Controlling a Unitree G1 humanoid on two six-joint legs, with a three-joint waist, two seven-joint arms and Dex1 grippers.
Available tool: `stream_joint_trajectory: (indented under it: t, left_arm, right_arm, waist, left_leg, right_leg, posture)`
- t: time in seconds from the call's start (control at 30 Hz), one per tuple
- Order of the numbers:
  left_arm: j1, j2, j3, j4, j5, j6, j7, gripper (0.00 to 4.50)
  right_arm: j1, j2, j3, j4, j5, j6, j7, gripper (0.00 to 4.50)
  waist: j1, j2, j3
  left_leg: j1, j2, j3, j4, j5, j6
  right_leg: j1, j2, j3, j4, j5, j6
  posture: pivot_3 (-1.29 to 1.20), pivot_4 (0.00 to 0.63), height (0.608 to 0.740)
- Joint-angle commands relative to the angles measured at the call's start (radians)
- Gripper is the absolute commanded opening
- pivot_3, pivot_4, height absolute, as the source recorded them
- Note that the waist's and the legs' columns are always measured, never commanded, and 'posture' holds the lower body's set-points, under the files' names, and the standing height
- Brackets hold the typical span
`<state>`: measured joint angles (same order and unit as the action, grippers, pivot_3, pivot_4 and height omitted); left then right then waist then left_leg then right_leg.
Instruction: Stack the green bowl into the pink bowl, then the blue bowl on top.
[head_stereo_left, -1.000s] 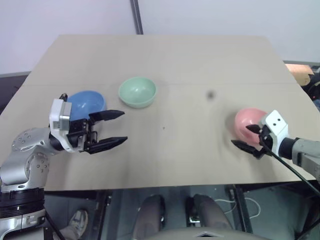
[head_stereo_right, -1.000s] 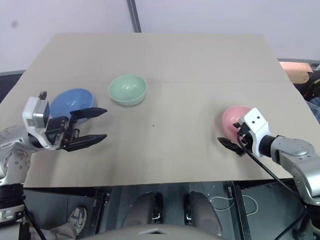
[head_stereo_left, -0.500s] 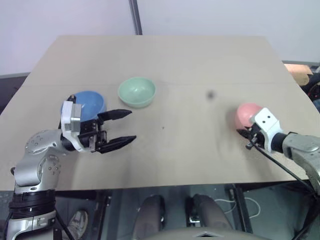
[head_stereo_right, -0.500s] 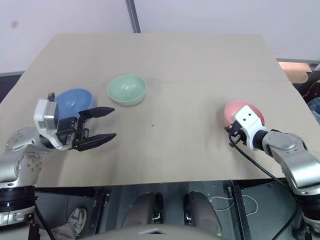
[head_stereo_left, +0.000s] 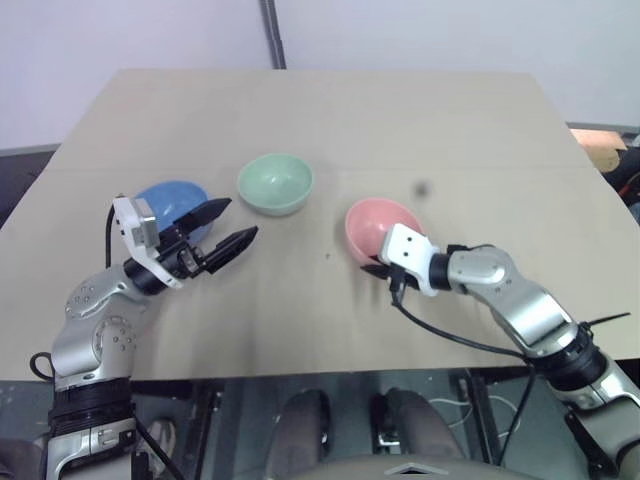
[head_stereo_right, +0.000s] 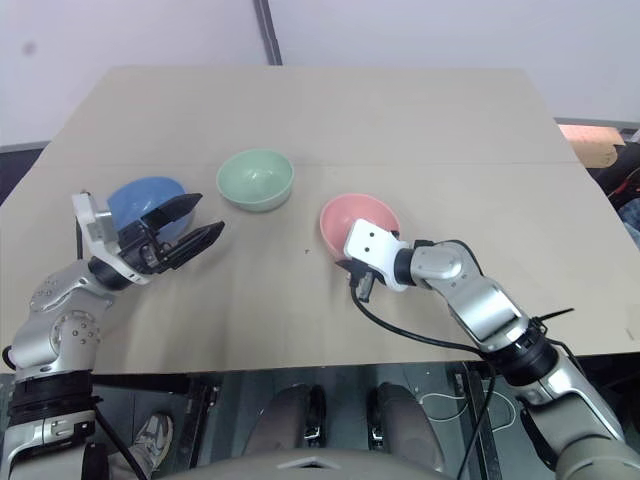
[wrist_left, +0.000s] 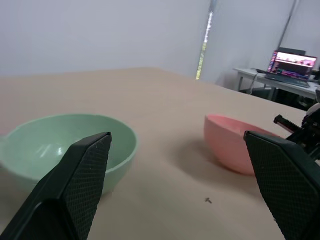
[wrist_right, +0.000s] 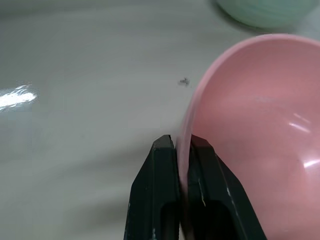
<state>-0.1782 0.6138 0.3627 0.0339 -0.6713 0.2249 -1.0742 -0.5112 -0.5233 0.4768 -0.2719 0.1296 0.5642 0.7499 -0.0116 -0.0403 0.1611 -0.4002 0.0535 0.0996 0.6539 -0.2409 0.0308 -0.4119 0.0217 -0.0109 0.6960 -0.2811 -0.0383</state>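
Right gripper (wrist_right: 182, 150), clamped on pink bowl (head_stereo_left: 380, 226) rim, had carried it toward green bowl (head_stereo_left: 274, 182); left gripper (head_stereo_left: 228, 226) spread apart.

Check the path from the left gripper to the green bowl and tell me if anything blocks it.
Nothing visible blocks it. The left gripper stands open, pointing over bare table toward the green bowl. The blue bowl sits beside and behind the fingers, off that line. The pink bowl, held at its rim by the right gripper, lies farther right.
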Motion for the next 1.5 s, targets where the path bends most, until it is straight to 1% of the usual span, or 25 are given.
stream_joint_trajectory:
  t: [0.03, 0.07, 0.1, 0.13, 0.17, 0.2, 0.3, 0.4, 0.43, 0.47, 0.53, 0.57, 0.7, 0.77, 0.87, 0.97, 1.1, 1.17, 1.2, 1.23, 1.27, 1.43, 1.5]
  left_arm:
    - [0.015, 0.012, 0.011, -0.059, 0.023, -0.006, 0.051, 4.50]
    - [0.020, 0.015, 0.008, -0.077, 0.039, -0.005, 0.076, 4.50]
    - [0.023, 0.017, 0.007, -0.090, 0.049, -0.003, 0.093, 4.50]
    - [0.031, 0.018, 0.000, -0.116, 0.065, 0.001, 0.118, 4.50]
    - [0.037, 0.019, -0.006, -0.138, 0.092, 0.001, 0.151, 4.50]
    - [0.044, 0.025, -0.017, -0.158, 0.132, 0.006, 0.192, 4.50]
    - [0.048, 0.059, -0.059, -0.222, 0.278, 0.036, 0.324, 4.50]
    - [0.018, 0.106, -0.099, -0.283, 0.319, 0.148, 0.382, 4.50]
    - [-0.002, 0.118, -0.114, -0.288, 0.338, 0.152, 0.390, 4.50]
    - [-0.044, 0.148, -0.153, -0.287, 0.399, 0.168, 0.411, 4.50]
    - [-0.154, 0.228, -0.271, -0.270, 0.525, 0.179, 0.388, 4.50]
    - [-0.206, 0.251, -0.320, -0.252, 0.568, 0.186, 0.376, 4.50]
    - [-0.353, 0.302, -0.492, -0.166, 0.731, 0.164, 0.336, 4.50]
    - [-0.421, 0.298, -0.574, -0.093, 0.811, 0.133, 0.315, 4.50]
    - [-0.485, 0.277, -0.654, -0.011, 0.862, 0.108, 0.258, 4.50]
    - [-0.535, 0.243, -0.692, 0.073, 0.897, 0.084, 0.238, 4.50]
    - [-0.582, 0.194, -0.706, 0.162, 0.931, 0.044, 0.239, 4.50]
    - [-0.597, 0.175, -0.709, 0.185, 0.942, 0.029, 0.240, 4.50]
    - [-0.603, 0.168, -0.709, 0.196, 0.945, 0.024, 0.238, 4.50]
    - [-0.607, 0.163, -0.709, 0.203, 0.948, 0.018, 0.234, 4.50]
    - [-0.611, 0.158, -0.709, 0.209, 0.951, 0.011, 0.231, 4.50]
    - [-0.618, 0.149, -0.712, 0.235, 0.972, -0.025, 0.219, 4.50]
    - [-0.616, 0.145, -0.711, 0.231, 0.973, -0.027, 0.211, 3.96]
  right_arm:
    - [-0.027, 0.008, 0.022, 0.059, -0.032, -0.057, 0.052, 1.11]
    - [-0.028, 0.011, 0.017, 0.060, -0.027, -0.057, 0.063, 1.51]
    - [-0.027, 0.014, 0.011, 0.060, -0.024, -0.056, 0.071, 2.11]
    - [-0.023, 0.013, 0.000, 0.050, -0.029, -0.060, 0.066, 2.40]
    - [-0.020, 0.012, -0.012, 0.040, -0.038, -0.064, 0.054, 2.96]
    - [-0.016, 0.005, -0.027, 0.018, -0.034, -0.059, 0.055, 3.30]
    - [0.004, 0.001, -0.116, -0.086, 0.048, -0.008, 0.064, 3.30]
    - [0.025, 0.002, -0.199, -0.179, 0.129, 0.033, 0.070, 3.30]
    - [0.031, 0.001, -0.225, -0.204, 0.151, 0.054, 0.064, 3.30]
    - [0.041, -0.003, -0.259, -0.232, 0.172, 0.069, 0.057, 3.30]
    - [0.075, -0.001, -0.339, -0.274, 0.220, 0.105, 0.024, 3.30]
    - [0.095, 0.000, -0.370, -0.283, 0.233, 0.111, 0.009, 3.30]
    - [0.150, -0.019, -0.424, -0.295, 0.221, 0.111, -0.043, 3.30]
    - [0.175, -0.020, -0.460, -0.300, 0.231, 0.105, -0.062, 3.30]
    - [0.201, -0.027, -0.509, -0.317, 0.239, 0.104, -0.091, 3.30]
    - [0.225, -0.035, -0.554, -0.347, 0.246, 0.102, -0.118, 3.30]
    - [0.252, -0.047, -0.597, -0.379, 0.273, 0.118, -0.134, 3.30]
    - [0.264, -0.059, -0.616, -0.391, 0.285, 0.120, -0.134, 3.83]
    - [0.267, -0.064, -0.617, -0.395, 0.289, 0.123, -0.134, 4.18]
    - [0.270, -0.070, -0.618, -0.399, 0.291, 0.124, -0.136, 4.42]
    - [0.272, -0.076, -0.617, -0.401, 0.288, 0.124, -0.140, 4.47]
    - [0.303, -0.103, -0.619, -0.421, 0.270, 0.108, -0.154, 4.47]
    - [0.308, -0.112, -0.614, -0.425, 0.274, 0.112, -0.154, 4.50]
  waist:
    - [0.000, 0.000, 0.000]
    - [0.000, 0.000, 0.000]
    - [-0.001, 0.000, 0.000]
    - [-0.002, 0.000, 0.000]
    - [-0.002, 0.000, 0.000]
    - [-0.002, 0.000, 0.000]
    - [-0.002, 0.000, 0.000]
    - [-0.001, 0.000, 0.000]
    - [-0.001, 0.000, 0.000]
    - [0.001, 0.000, 0.000]
    - [0.009, -0.001, 0.001]
    - [0.009, -0.001, 0.001]
    - [0.005, 0.000, 0.000]
    - [-0.002, 0.000, 0.001]
    - [-0.004, 0.000, 0.001]
    - [0.001, 0.001, 0.001]
    - [0.003, 0.000, 0.001]
    - [0.002, 0.000, 0.001]
    - [0.003, 0.000, 0.001]
    - [0.002, 0.000, 0.001]
    - [0.000, 0.000, 0.001]
    - [-0.001, 0.000, 0.001]
    - [-0.001, 0.000, 0.001]
  left_leg:
    - [0.000, 0.000, 0.000, 0.000, 0.000, 0.000]
    - [0.000, 0.000, 0.000, 0.000, 0.000, 0.000]
    - [0.000, 0.000, 0.000, 0.000, 0.000, 0.000]
    - [0.000, 0.000, 0.000, 0.000, 0.000, 0.000]
    - [0.000, 0.000, 0.000, 0.000, 0.000, 0.000]
    - [0.000, 0.000, 0.000, 0.000, 0.000, 0.000]
    - [0.000, 0.000, 0.000, 0.000, 0.000, 0.000]
    - [0.000, 0.000, -0.001, -0.001, 0.000, 0.001]
    - [0.000, 0.000, -0.001, -0.001, 0.000, 0.001]
    - [0.000, 0.000, -0.001, -0.001, 0.000, 0.001]
    - [0.000, 0.000, -0.002, -0.001, 0.000, 0.001]
    - [-0.001, 0.000, -0.003, 0.000, 0.000, 0.000]
    - [0.000, -0.001, -0.001, 0.000, 0.000, 0.000]
    - [0.000, -0.001, 0.000, -0.001, 0.000, 0.000]
    - [0.000, -0.001, 0.000, -0.002, 0.002, -0.003]
    - [-0.002, 0.000, 0.001, -0.003, 0.002, -0.003]
    - [-0.004, -0.001, 0.000, -0.001, 0.002, -0.003]
    - [-0.004, -0.001, 0.000, 0.000, 0.002, -0.002]
    - [-0.004, -0.001, 0.000, 0.000, 0.002, -0.002]
    - [-0.004, -0.001, 0.000, 0.000, 0.002, -0.003]
    - [-0.004, -0.001, 0.000, 0.000, 0.002, -0.003]
    - [-0.004, -0.001, 0.000, 0.000, 0.002, -0.003]
    - [-0.004, -0.001, 0.000, 0.000, 0.002, -0.003]
  right_leg:
    - [0.000, 0.000, 0.000, 0.000, 0.000, -0.001]
    - [0.000, 0.000, 0.000, 0.000, 0.001, -0.002]
    - [0.000, 0.000, 0.000, 0.000, 0.001, -0.002]
    - [0.000, 0.000, 0.000, 0.000, 0.001, -0.002]
    - [0.000, 0.000, 0.000, 0.000, 0.001, -0.002]
    - [0.000, 0.000, 0.000, 0.000, 0.001, -0.002]
    - [0.000, 0.000, 0.000, 0.000, 0.001, -0.002]
    - [0.000, 0.000, 0.000, 0.001, 0.001, -0.002]
    - [0.000, 0.000, -0.001, 0.001, 0.001, -0.002]
    - [0.000, 0.000, -0.001, 0.001, 0.001, -0.002]
    - [0.000, 0.000, -0.002, 0.000, 0.000, 0.000]
    - [0.001, 0.000, -0.002, 0.000, 0.000, 0.000]
    - [0.001, -0.001, -0.001, 0.000, 0.000, -0.001]
    - [0.000, -0.001, 0.000, 0.000, 0.000, -0.001]
    - [-0.002, 0.000, 0.000, 0.001, 0.000, -0.001]
    - [-0.004, 0.001, 0.000, 0.000, 0.001, -0.002]
    - [-0.003, 0.000, 0.000, 0.000, 0.000, 0.000]
    - [-0.003, 0.000, 0.000, 0.000, 0.000, 0.000]
    - [-0.003, 0.000, 0.000, 0.001, 0.000, 0.000]
    - [-0.003, 0.000, 0.000, 0.001, 0.000, 0.000]
    - [-0.003, 0.000, 0.000, 0.001, 0.000, 0.000]
    - [-0.004, 0.000, 0.000, 0.001, 0.000, 0.000]
    - [-0.003, 0.000, 0.000, 0.001, 0.000, 0.000]
  posture:
    - [0.00, 0.150, 0.740]
    - [0.00, 0.150, 0.740]
    - [0.00, 0.150, 0.740]
    - [0.00, 0.150, 0.740]
    - [0.00, 0.150, 0.740]
    - [0.00, 0.150, 0.740]
    - [0.00, 0.150, 0.740]
    - [0.00, 0.150, 0.740]
    - [0.00, 0.150, 0.740]
    - [0.00, 0.150, 0.740]
    - [0.00, 0.150, 0.740]
    - [0.00, 0.150, 0.740]
    - [0.00, 0.150, 0.740]
    - [0.00, 0.150, 0.740]
    - [0.00, 0.150, 0.740]
    - [0.00, 0.150, 0.740]
    - [0.00, 0.150, 0.740]
    - [0.00, 0.150, 0.740]
    - [0.00, 0.150, 0.740]
    - [0.00, 0.150, 0.740]
    - [0.00, 0.150, 0.740]
    - [0.00, 0.150, 0.740]
    - [0.00, 0.150, 0.740]
